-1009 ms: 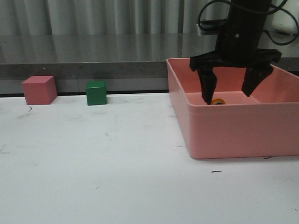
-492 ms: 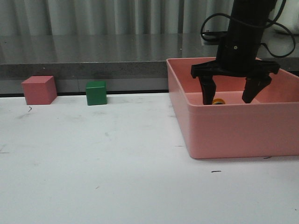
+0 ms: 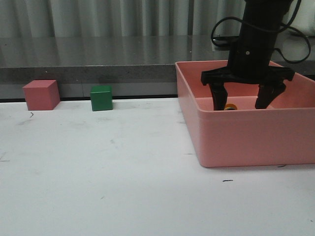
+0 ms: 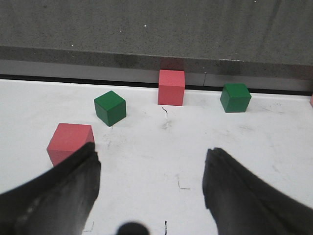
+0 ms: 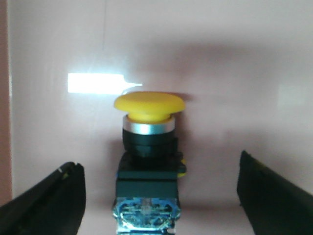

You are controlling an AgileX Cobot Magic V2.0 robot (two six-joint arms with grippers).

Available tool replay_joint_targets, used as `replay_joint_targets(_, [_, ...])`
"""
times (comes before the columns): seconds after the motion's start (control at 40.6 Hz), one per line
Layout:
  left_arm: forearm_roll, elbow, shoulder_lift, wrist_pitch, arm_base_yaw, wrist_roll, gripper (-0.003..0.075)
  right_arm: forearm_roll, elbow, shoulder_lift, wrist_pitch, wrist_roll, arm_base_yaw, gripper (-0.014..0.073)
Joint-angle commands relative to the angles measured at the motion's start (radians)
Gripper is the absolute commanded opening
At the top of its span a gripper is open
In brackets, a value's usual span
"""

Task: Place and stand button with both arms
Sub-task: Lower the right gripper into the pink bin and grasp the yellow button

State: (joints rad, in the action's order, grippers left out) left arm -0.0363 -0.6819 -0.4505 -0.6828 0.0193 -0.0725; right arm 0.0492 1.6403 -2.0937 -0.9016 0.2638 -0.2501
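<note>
Right gripper (image 3: 244,102): lowered inside pink bin (image 3: 246,137), right half of front view; fingers spread wide, nothing clamped.
Reason for spread: in right wrist view (image 5: 156,196) fingers sit at lower left and lower right corners with button between them, apart from both; reads as a straddle ahead of closing.
Button (image 5: 148,156): lying on its side on bin floor, centre of right wrist view; yellow cap toward top of frame, metal ring and black body below, clear bluish base at bottom edge.
Button, front view (image 3: 230,106): only a sliver of yellow above bin's front wall, just beside the left-hand finger.
Reason for lying: judged not yet stood up; must leave bin first.
Left gripper (image 4: 151,186): fingers apart at lower left and lower right of left wrist view, holding nothing, above bare white table (image 4: 195,142); not seen in front view.
Count, button: one.
Count, bin: one.
Count, cubes, left wrist view: four; pink cube (image 4: 70,142) at left, pink cube (image 4: 171,87) upper centre, green cube (image 4: 110,107), green cube (image 4: 235,97) upper right.
Count, cubes, front view: two, at left middle.
Count, grippers: two.
</note>
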Motion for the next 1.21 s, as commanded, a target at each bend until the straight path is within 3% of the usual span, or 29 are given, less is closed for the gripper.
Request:
replay_joint_targets(0.0, [-0.002, -0.033, -0.013, 0.071, 0.004, -0.004, 0.0439, 0.006, 0.034, 0.030, 0.009, -0.007, 0.009, 0.0643])
replay_joint_targets(0.394, [-0.002, -0.033, -0.013, 0.071, 0.004, -0.004, 0.0439, -0.008, 0.034, 0.004, 0.028, -0.007, 0.009, 0.0625])
replay_joint_targets(0.689, [-0.002, -0.033, -0.013, 0.071, 0.004, -0.004, 0.0438, -0.017, 0.034, 0.004, 0.027, -0.008, 0.009, 0.0275])
replay_joint_targets(0.763, [-0.002, -0.033, -0.013, 0.071, 0.004, -0.004, 0.0439, -0.017, 0.034, 0.004, 0.027, -0.008, 0.009, 0.0232])
replay_joint_targets(1.181, [-0.002, -0.033, -0.013, 0.071, 0.004, -0.002, 0.0438, -0.017, 0.034, 0.159, -0.007, -0.053, 0.008, 0.0224])
